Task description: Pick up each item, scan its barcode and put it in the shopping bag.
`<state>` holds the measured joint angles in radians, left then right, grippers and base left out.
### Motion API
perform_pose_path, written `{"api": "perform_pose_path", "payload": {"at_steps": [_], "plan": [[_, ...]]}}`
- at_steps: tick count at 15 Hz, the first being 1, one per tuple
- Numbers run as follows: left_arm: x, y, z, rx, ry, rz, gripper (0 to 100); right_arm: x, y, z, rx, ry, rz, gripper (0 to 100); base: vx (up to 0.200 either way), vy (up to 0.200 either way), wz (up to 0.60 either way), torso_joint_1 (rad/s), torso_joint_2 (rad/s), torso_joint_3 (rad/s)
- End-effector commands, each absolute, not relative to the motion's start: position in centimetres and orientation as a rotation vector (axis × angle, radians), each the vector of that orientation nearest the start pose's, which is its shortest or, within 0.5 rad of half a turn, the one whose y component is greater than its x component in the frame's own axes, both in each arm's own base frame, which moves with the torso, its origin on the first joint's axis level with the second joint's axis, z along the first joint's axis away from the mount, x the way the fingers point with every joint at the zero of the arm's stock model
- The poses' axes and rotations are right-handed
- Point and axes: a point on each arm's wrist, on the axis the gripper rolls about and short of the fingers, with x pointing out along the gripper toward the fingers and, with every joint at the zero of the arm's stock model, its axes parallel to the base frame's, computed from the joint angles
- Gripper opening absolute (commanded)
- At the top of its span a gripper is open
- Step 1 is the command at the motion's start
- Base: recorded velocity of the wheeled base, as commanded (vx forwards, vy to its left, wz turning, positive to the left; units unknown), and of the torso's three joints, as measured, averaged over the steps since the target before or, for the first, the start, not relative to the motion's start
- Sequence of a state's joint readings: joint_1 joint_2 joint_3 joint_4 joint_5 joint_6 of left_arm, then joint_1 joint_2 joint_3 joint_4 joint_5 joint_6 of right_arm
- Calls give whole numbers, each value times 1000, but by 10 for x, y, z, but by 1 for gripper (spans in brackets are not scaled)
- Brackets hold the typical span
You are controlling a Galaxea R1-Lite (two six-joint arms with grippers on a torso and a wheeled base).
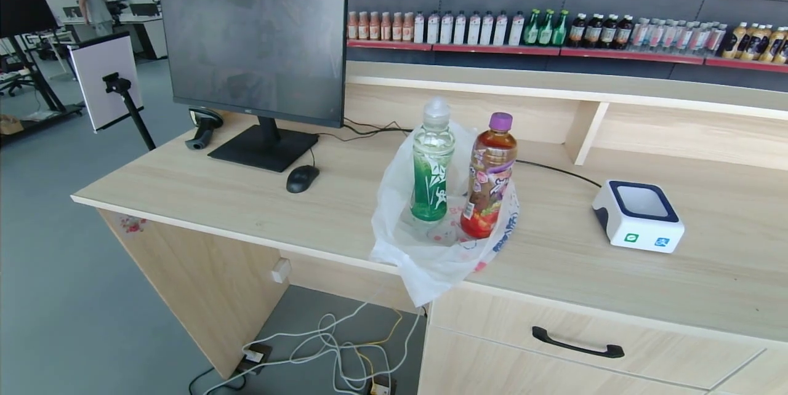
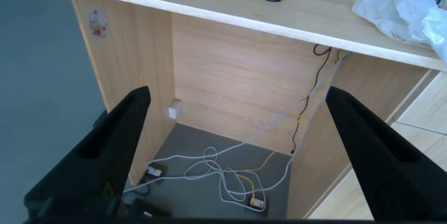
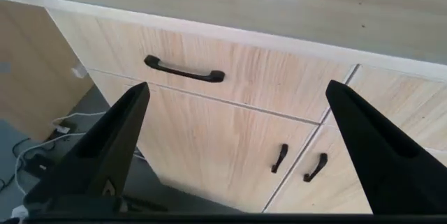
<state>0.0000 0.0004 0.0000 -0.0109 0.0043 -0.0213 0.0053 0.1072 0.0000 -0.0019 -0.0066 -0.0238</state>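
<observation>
Head view: monitor (image 1: 258,50), mouse (image 1: 302,178) left of shopping bag (image 1: 431,272), scanner (image 1: 638,215) right.

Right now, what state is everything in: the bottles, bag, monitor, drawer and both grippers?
shopping bag: open, slumped over the counter edge.
green bottle: upright, capped, in the shopping bag.
purple-capped bottle: upright, capped, in the shopping bag.
monitor: screen dark.
drawer: shut.
left gripper: open, empty.
right gripper: open, empty.
</observation>
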Motion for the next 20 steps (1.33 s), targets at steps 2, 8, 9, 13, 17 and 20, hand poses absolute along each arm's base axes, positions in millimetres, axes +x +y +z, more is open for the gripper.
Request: {"api": "perform_pose_path", "payload": {"at_steps": [2,8,9,13,17,20], "plan": [[-23,0,77,-21,-9,5,100,-23,0,76,-55,-1,-14,100,0,0,0,0,0,0],[-23,0,77,-20,-11,4,100,-23,0,76,-6,-1,-12,100,-167,0,0,8,8,2],[-23,0,77,-20,-11,4,100,-23,0,76,0,-2,-14,100,0,0,-600,-12,12,2],[-23,0,76,-21,-8,6,100,-23,0,76,23,-2,-14,100,0,0,-600,6,-1,2],[-23,0,76,-20,-6,5,100,-23,0,76,15,-2,-14,100,0,-200,-150,6,2,0],[-23,0,76,-15,-3,5,100,-23,0,76,8,-2,-14,100,0,-200,0,4,4,1]]}}
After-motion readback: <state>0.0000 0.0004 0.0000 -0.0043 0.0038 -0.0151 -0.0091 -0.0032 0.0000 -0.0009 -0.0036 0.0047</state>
